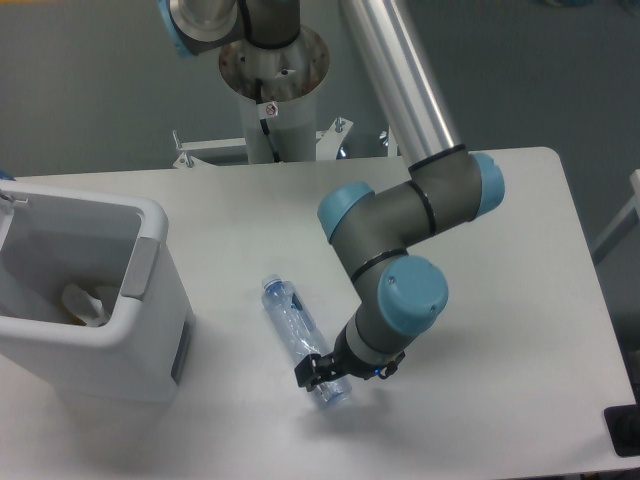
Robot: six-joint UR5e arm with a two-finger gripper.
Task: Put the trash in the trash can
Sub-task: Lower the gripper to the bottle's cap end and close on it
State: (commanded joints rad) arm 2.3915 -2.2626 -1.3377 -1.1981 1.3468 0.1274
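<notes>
The slim clear water bottle [296, 328] with a blue cap lies on the white table, cap toward the back left and base toward the front. My gripper [322, 372] is down over the bottle's base end, with a black finger [304, 373] still above its left side. The other finger is mostly hidden by the wrist, but the jaws are open and not pressed on the bottle. The big white trash can [150, 300] stands at the left. A pale clear item [84, 304], possibly the cup, lies inside it.
The robot's base column [272, 90] stands at the table's back edge. The arm's elbow [440, 195] hangs over the middle right of the table. A dark object [624, 432] sits at the front right corner.
</notes>
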